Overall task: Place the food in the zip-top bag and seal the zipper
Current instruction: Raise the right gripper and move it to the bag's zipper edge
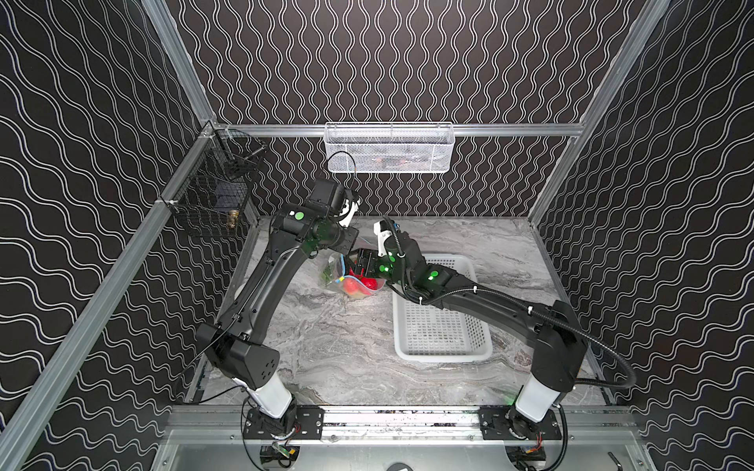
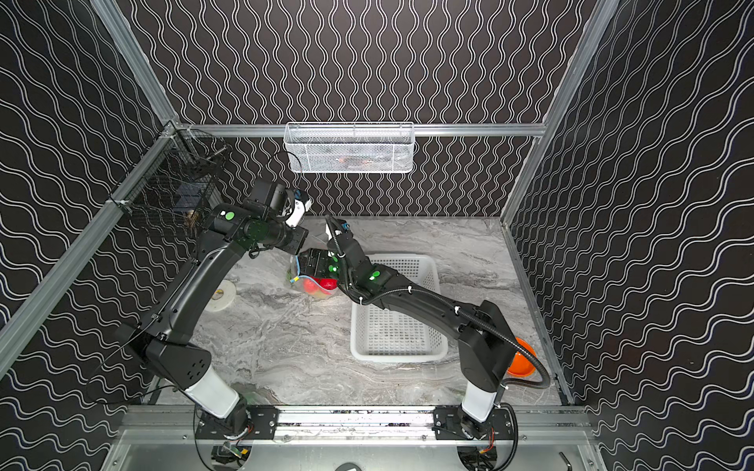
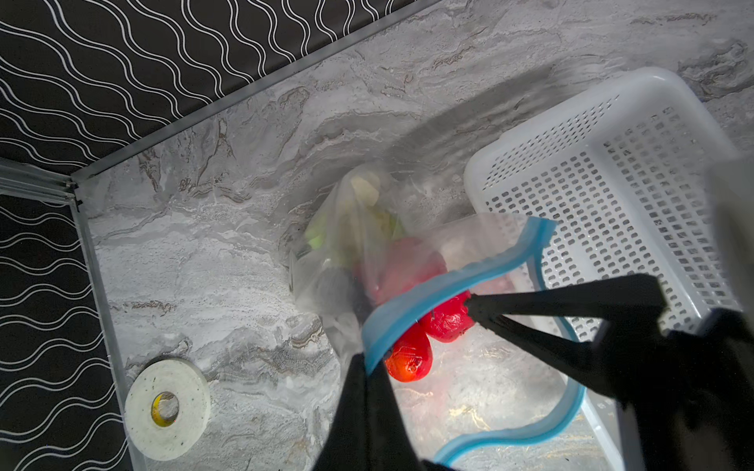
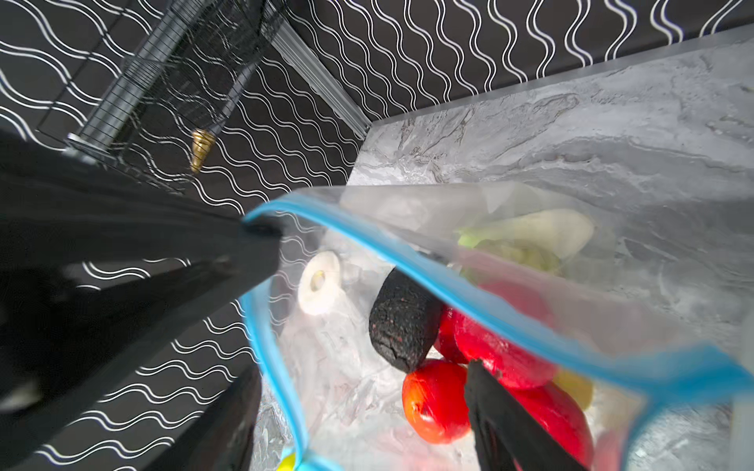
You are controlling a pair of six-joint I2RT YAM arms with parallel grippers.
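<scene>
While left gripper is clamped on the zipper rim, right gripper hangs jaws-apart inside the zip-top bag; pulling out could snag the rim and dump the food. Bag sits by back-left corner of basket, toward back edge of worktop: red fruits, dark item, radish. Basket looks empty, but right arm hides part.
</scene>
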